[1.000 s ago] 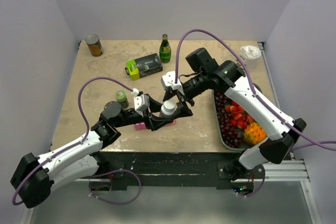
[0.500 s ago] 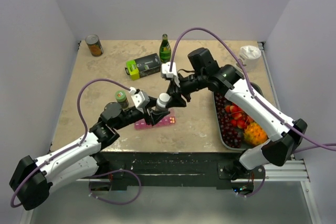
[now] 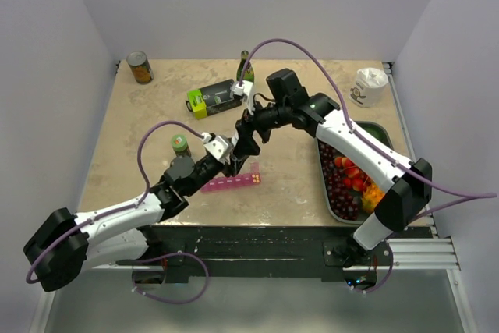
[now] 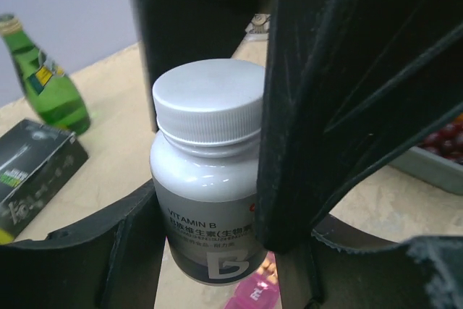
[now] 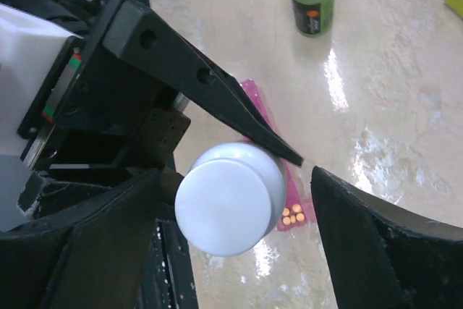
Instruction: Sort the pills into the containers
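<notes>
While the left gripper point(image 4: 210, 204) is clamped on the body of a white vitamin bottle point(image 4: 204, 171), holding it tilted, the right gripper point(image 5: 233, 215) has its jaws apart, straddling the cap point(image 5: 226, 197) (a gap shows on either side). Beneath them the pink containers point(image 3: 230, 183) lie flat near the front edge of the table point(image 3: 132, 146), about midway along it.
</notes>
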Available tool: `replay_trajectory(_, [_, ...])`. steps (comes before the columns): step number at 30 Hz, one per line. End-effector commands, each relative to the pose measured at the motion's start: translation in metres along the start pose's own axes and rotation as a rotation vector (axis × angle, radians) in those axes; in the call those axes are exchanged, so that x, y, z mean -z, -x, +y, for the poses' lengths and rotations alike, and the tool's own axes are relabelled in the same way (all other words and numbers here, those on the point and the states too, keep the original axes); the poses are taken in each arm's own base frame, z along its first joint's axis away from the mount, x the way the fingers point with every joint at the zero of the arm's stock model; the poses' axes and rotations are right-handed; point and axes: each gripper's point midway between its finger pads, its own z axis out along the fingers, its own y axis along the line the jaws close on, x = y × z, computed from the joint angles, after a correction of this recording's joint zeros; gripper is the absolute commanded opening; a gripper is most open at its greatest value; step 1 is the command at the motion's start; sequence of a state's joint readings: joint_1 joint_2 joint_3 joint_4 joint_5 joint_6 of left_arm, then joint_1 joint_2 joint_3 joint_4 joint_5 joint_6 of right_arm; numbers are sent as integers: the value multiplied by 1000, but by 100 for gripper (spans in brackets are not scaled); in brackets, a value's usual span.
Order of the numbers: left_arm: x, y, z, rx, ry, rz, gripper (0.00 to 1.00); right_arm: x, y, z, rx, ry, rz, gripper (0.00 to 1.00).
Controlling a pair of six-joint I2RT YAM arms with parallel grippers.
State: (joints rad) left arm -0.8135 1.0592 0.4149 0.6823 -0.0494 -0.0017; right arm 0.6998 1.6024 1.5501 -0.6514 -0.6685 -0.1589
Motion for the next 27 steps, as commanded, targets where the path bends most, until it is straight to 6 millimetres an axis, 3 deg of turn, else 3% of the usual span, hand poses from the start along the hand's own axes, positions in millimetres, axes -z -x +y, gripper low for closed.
replay_trajectory(1, [9, 69, -3, -16, -28, -263, 0, 26, 14, 38, 140, 136, -22, 96])
replay_trajectory(7, [31, 47, -26, 16, -181, -194, 0, 68, 11, 36, 347, 114, -20, 99])
replay_trajectory(14, [45, 45, -63, 15, -404, -138, 0, 93, 11, 72, 658, 261, -57, 99])
replay_trajectory(16, [49, 41, -77, 19, -489, -113, 0, 91, 13, 84, 751, 329, -84, 99])
replay_trajectory(22, [46, 44, -89, 33, -573, -97, 0, 69, -3, 103, 742, 456, -2, 96])
replay_trajectory(27, [44, 47, -92, 37, -589, -99, 0, 59, -10, 98, 699, 434, 47, 83])
